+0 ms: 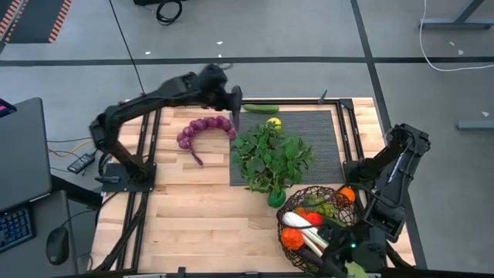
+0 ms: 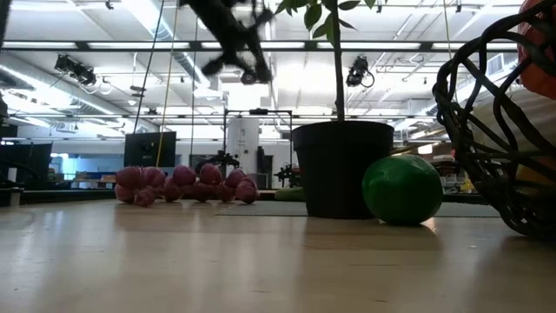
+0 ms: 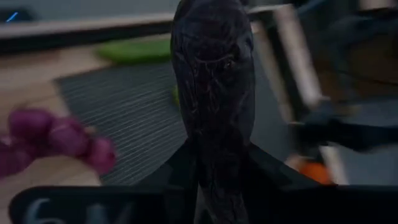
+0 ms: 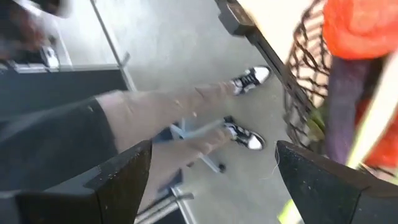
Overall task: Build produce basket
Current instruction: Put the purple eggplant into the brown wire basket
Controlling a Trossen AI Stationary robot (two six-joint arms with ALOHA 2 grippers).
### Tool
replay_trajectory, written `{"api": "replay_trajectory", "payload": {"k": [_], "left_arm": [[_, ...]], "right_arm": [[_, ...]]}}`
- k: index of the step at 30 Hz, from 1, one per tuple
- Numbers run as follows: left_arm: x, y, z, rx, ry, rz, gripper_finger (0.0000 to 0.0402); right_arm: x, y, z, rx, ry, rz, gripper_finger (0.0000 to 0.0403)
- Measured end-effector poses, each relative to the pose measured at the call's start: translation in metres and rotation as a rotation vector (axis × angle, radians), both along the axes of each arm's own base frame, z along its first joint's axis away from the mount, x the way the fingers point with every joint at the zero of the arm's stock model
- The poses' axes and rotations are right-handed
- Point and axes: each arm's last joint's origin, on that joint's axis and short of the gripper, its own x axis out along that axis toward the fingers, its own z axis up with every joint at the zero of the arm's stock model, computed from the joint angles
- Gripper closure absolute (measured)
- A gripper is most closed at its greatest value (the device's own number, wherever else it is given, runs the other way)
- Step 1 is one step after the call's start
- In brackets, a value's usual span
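A curved bunch of red onions [image 1: 204,128] [image 2: 187,184] [image 3: 56,140] lies on the wooden table. My left gripper [image 1: 235,110] [image 2: 248,68] [image 3: 214,106] hovers partly open and empty, well above the bunch's right end. A cucumber [image 1: 261,109] [image 3: 134,50] and a lemon [image 1: 273,123] rest on the black ribbed mat [image 1: 316,135]. A lime [image 1: 275,198] [image 2: 401,189] sits beside the plant pot. The dark wire basket [image 1: 297,202] [image 2: 486,130] [image 4: 305,56] holds orange tomatoes [image 1: 292,238], a leek, a chili and green grapes. My right gripper [image 1: 349,259] [image 4: 211,180] is open at the basket's near-right side, pointing past the table edge.
A leafy potted plant [image 1: 270,158] [image 2: 341,165] stands on the mat between the onions and the basket. Metal frame rails [image 1: 147,154] run along the table's left and right sides. A person's legs and shoes [image 4: 239,134] show on the floor beyond the near edge.
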Motion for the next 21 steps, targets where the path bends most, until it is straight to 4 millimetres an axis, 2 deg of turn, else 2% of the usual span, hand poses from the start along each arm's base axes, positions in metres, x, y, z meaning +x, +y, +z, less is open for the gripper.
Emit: {"api": "replay_trajectory", "payload": {"k": [3,7,11,14,17,21], "left_arm": [[-0.019,-0.025,0.035,0.066,-0.118,-0.11,0.0304],[-0.043,-0.065,0.072,0.129,-0.263,-0.203,0.0305],[-0.053,-0.104,0.107,0.227,-0.502,-0.281,0.0304],[-0.051,-0.131,0.127,0.287,-0.693,-0.319,0.0303],[-0.043,-0.155,0.138,0.338,-0.832,-0.369,0.0302],[-0.022,-0.187,0.131,0.436,-0.848,-0.47,0.0302]], "right_arm": [[-0.008,0.003,-0.002,-0.017,0.036,0.05,0.0055],[-0.019,0.006,-0.005,-0.051,0.073,0.096,0.0056],[-0.028,0.007,-0.009,-0.096,0.101,0.138,0.0056],[-0.032,0.006,-0.01,-0.123,0.126,0.179,0.0056],[-0.036,0.003,-0.007,-0.129,0.117,0.201,0.0056],[-0.044,-0.005,0.005,-0.099,0.093,0.209,0.0056]]}}
